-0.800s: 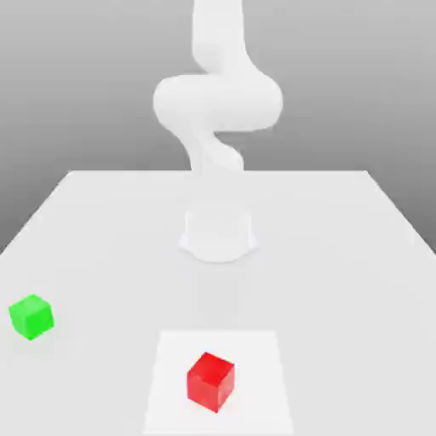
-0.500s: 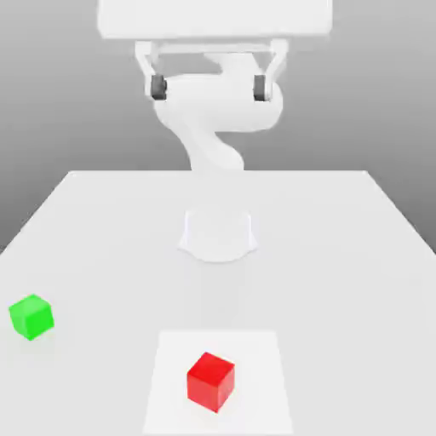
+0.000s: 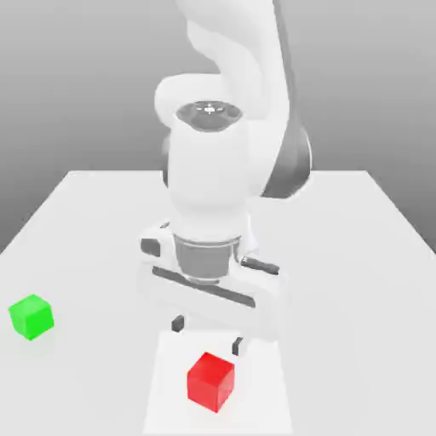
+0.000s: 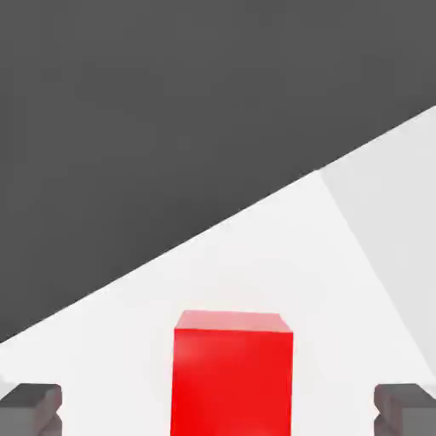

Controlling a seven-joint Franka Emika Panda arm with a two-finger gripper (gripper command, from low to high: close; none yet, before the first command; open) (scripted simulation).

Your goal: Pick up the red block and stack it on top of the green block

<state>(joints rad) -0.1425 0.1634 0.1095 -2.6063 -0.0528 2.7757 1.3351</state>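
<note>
The red block (image 3: 210,381) sits on the table near the front edge, on a paler square patch. My gripper (image 3: 209,335) hangs just above and slightly behind it, open, with its dark fingertips (image 3: 178,324) spread wider than the cube. In the hand view the red block (image 4: 232,375) lies centred between the two fingertips (image 4: 30,409), and neither touches it. The green block (image 3: 31,317) rests alone on the table at the exterior view's left, well away from the gripper.
The white table (image 3: 358,255) stretches back to a grey backdrop. A paler square patch (image 3: 260,409) marks the spot under the red block. The bulky white arm (image 3: 213,187) stands over the table's middle.
The arm has swung down from high above, bringing the open gripper low over the red block. Neither block has moved.
</note>
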